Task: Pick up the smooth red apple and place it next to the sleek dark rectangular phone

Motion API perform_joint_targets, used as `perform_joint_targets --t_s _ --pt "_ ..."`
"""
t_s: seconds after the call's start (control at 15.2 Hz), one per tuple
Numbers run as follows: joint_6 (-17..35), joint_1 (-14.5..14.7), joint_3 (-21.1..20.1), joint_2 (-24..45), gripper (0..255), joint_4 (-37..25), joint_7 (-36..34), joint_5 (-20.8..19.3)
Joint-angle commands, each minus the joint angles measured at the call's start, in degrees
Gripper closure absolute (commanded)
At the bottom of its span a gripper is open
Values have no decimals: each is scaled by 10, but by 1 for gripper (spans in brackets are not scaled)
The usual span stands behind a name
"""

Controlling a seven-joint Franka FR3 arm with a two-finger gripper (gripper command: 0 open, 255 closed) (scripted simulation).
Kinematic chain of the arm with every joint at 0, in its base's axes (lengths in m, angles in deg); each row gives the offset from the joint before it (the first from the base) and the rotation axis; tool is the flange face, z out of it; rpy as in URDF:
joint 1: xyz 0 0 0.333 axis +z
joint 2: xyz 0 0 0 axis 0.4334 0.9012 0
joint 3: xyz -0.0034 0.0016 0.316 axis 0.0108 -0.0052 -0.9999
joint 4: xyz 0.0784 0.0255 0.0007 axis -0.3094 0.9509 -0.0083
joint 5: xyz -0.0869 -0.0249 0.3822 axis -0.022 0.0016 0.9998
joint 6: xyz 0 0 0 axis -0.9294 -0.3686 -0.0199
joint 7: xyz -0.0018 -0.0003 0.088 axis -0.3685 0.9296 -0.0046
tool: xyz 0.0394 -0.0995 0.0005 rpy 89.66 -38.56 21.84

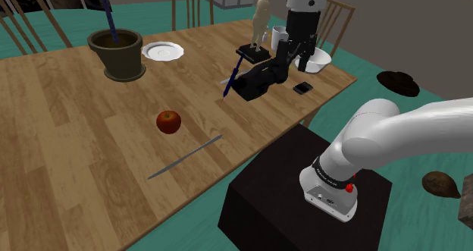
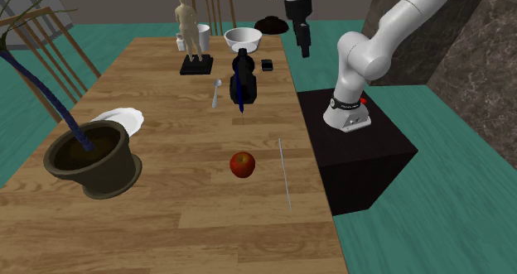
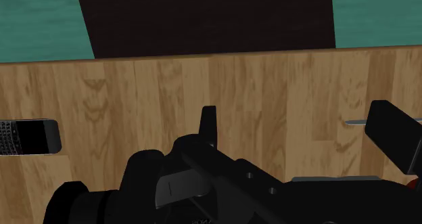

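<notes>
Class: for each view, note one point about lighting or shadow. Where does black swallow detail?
Shoulder view: flat, even light; the apple casts barely any shadow on the table. Second exterior view: the plant pot is dim inside. Wrist view: the black camcorder merges into one dark mass.

Shoulder view: soft, even light is washing over the worktop (image 1: 76, 151), with the wood looking paler at the far end and duller toward the near edge. Arm (image 1: 413, 128) is glowing near white on top and shading to grey underneath. Apple (image 1: 168, 121) is catching a small pale highlight, its underside going dark. Stand (image 1: 280, 189) is reading as flat near-black. Second exterior view is coming out dimmer, and the pot (image 2: 87, 161) is sinking into murky brown inside. Wrist view: wood is being lit evenly, while the black camera (image 3: 203, 182) is swallowing detail, with only a few grey sheen patches showing on it.
</notes>
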Motion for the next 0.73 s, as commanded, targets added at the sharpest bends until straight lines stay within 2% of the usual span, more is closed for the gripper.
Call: perform_joint_targets --t_s 0.0,0.66 --pt "0 0 0 0 0 0 0 0" --pt "193 27 -118 100 0 21 -109 55"
